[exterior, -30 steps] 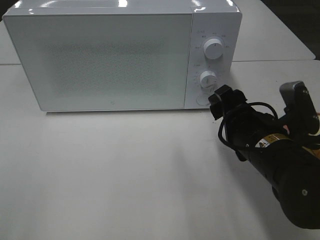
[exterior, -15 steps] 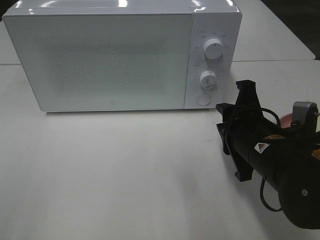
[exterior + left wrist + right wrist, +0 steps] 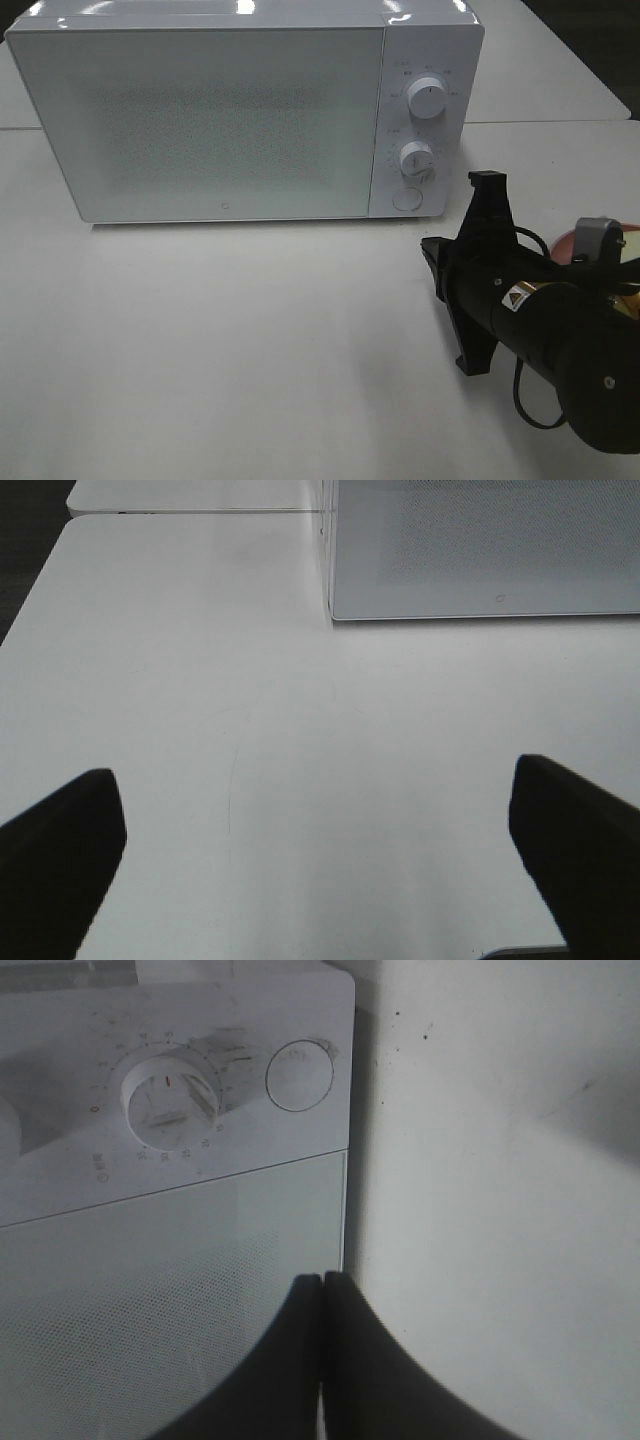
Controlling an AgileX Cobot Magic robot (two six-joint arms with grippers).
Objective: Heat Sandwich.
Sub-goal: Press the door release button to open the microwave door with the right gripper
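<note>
The right pincer point(image 3: 322, 1285) is pinched shut on nothing by the microwave point(image 3: 210, 120). The left pincer point(image 3: 320, 850) gapes wide over the worktop point(image 3: 250, 330). The sandwich is mostly hidden; only a bit of it and a pink plate point(image 3: 563, 243) edge show. Probably soft and light: grip its crusts gently.

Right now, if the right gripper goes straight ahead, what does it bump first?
The right gripper would probably hit the microwave, near the edge of its door; how far off is unclear.
</note>
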